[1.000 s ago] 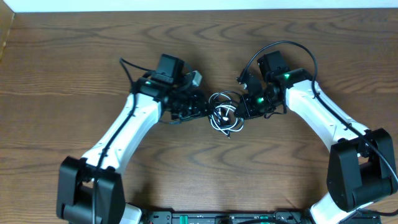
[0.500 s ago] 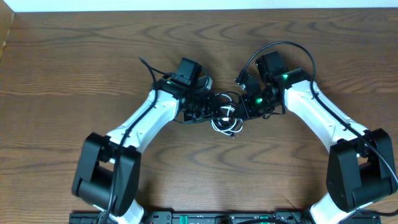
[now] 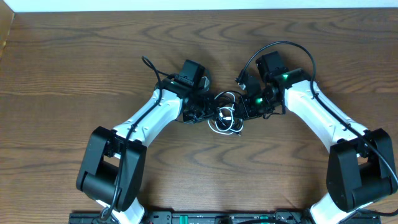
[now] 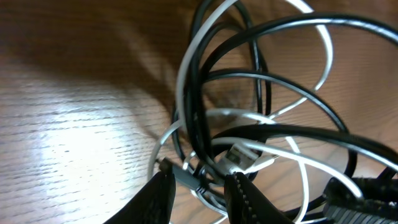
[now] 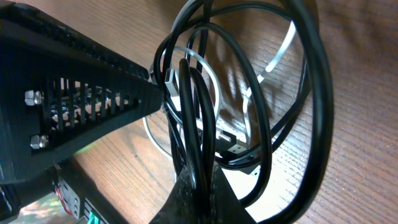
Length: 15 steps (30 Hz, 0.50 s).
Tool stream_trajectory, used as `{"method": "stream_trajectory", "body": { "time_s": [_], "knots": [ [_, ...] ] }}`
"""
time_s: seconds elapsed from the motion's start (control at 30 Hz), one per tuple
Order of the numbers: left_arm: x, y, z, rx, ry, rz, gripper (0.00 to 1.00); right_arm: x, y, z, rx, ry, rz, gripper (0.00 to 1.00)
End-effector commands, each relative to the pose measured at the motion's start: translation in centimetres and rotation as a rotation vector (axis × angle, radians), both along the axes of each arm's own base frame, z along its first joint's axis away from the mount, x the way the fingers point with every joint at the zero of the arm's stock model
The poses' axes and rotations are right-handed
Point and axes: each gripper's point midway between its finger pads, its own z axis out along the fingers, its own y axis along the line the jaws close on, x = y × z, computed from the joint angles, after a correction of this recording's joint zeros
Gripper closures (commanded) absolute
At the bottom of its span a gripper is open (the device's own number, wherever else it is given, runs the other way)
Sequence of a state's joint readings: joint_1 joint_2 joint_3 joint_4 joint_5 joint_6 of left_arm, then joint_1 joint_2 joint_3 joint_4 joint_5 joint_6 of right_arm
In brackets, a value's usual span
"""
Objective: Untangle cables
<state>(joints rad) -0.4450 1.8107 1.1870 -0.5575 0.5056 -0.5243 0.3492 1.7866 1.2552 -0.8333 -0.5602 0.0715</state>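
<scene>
The cables [image 3: 224, 116] lie in one tangle at the table's middle, between my two grippers. In the left wrist view, black loops [image 4: 200, 124] and a white cord [image 4: 182, 81] cross over each other. My left gripper [image 3: 210, 112] is open at the tangle's left edge; its fingertips [image 4: 160, 198] stand on either side of a black plug end [image 4: 185, 177] and thin cords. My right gripper [image 3: 242, 109] is at the tangle's right edge, shut on several black cable strands [image 5: 198, 155]. A larger black loop [image 5: 315, 93] and the white cord [image 5: 281, 48] lie beyond it.
Thick black robot cables [image 3: 149, 65] arc above the right arm [image 3: 280, 45] and behind the left arm. In the right wrist view the left gripper's black body [image 5: 74, 106] is close on the left. The table's far edge [image 3: 199, 10] runs along the top.
My left arm has swung right and brought its gripper up against the tangle's left side. The right gripper and the tangle have stayed in place.
</scene>
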Motion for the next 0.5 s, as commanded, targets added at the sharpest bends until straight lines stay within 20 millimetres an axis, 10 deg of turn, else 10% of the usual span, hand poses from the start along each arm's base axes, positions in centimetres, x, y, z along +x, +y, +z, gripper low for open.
{"method": "stream_trajectory", "body": {
  "time_s": [0.0, 0.47],
  "knots": [
    [0.1, -1.1, 0.1, 0.007, -0.016, 0.005, 0.68, -0.5, 0.3, -0.1, 0.007, 0.026, 0.004, 0.99],
    [-1.2, -2.3, -3.1, 0.104, 0.008, -0.025, 0.68, -0.8, 0.2, -0.2, 0.002, 0.041, 0.004, 0.99]
  ]
}}
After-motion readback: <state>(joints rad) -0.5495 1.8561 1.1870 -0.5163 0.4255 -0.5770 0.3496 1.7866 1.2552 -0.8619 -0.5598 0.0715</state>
